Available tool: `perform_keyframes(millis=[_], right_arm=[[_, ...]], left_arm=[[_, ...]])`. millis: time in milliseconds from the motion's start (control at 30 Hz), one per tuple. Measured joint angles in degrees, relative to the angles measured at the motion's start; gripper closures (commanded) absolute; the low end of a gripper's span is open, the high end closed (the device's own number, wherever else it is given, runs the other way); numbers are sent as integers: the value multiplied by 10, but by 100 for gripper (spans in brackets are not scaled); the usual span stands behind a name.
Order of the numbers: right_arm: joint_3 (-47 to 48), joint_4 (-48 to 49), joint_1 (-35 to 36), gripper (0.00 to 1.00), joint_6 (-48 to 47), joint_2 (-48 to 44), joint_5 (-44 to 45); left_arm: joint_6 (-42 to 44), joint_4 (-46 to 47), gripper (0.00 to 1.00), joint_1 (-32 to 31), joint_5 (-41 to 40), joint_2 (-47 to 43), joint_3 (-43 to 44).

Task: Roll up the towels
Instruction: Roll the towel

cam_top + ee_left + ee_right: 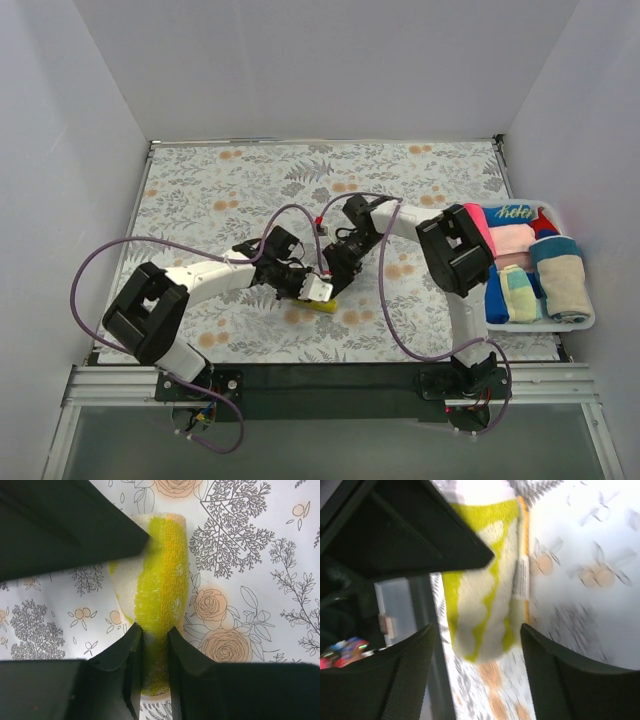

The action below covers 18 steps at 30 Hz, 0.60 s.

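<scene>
A rolled yellow-and-white towel (320, 297) lies on the floral covering near the front middle. My left gripper (305, 287) is shut on the near end of this roll (159, 585), the fingers (180, 650) pinching its yellow band. My right gripper (335, 268) is open and stands wide on both sides of the same roll (482, 600), with a gap on each side. A white label shows on the roll's edge. Several rolled towels, pink (510, 240), blue, beige (565, 285) and pale yellow, lie in the white basket (592, 322) at the right.
The floral table covering (230, 190) spreads over the whole table. White walls stand at the left, back and right. Purple cables loop from both arms over the covering. A metal rail runs along the near edge.
</scene>
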Motion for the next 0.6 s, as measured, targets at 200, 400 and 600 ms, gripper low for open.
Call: perform_keyframes(millis=[200,400,600], right_arm=[[-69,52,-88,36,2,-119,128],[-170,102,-115,56,2,-315,221],[-198,135,-45,60,-10,-399,283]], left_arm=[[-15,-67,96,10,44,74,78],[-25,-173,93,41,131,175,182],[-25,-287,92,72,218,278,273]])
